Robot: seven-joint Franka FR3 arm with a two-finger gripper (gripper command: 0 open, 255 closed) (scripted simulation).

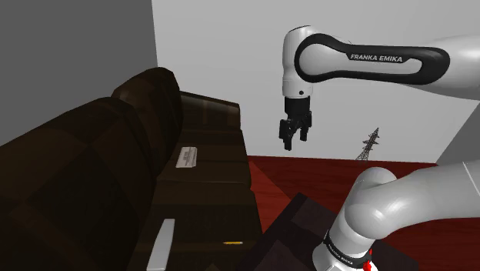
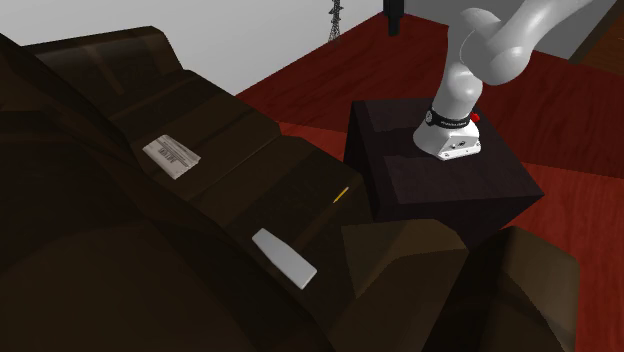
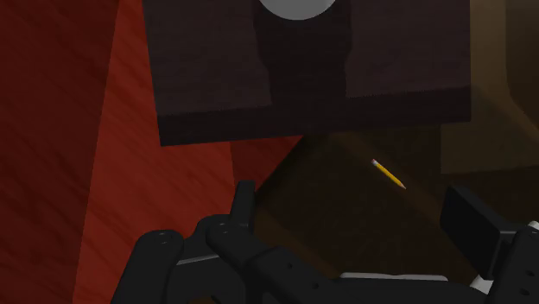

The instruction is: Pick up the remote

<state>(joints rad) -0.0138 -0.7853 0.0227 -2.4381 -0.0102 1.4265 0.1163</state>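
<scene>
Because the remote [image 2: 284, 258], which I take to be the slim, plain grey slab with rounded corners, lies flat on the dark brown sofa [image 2: 240, 140] seat at lower centre of the second exterior view, the pincer [image 1: 293, 138] should straddle its narrow width and press low into the cushion to catch the thin edges. A thin yellow pencil [image 2: 341, 192] lies nearby, up and right. A patterned flat rectangle [image 2: 172, 157] lies farther off, upper left. High at upper centre of the shoulder view, the pincer hangs wide open and empty.

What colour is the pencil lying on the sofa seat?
The pencil is yellow; the wrist view shows it best.
</scene>
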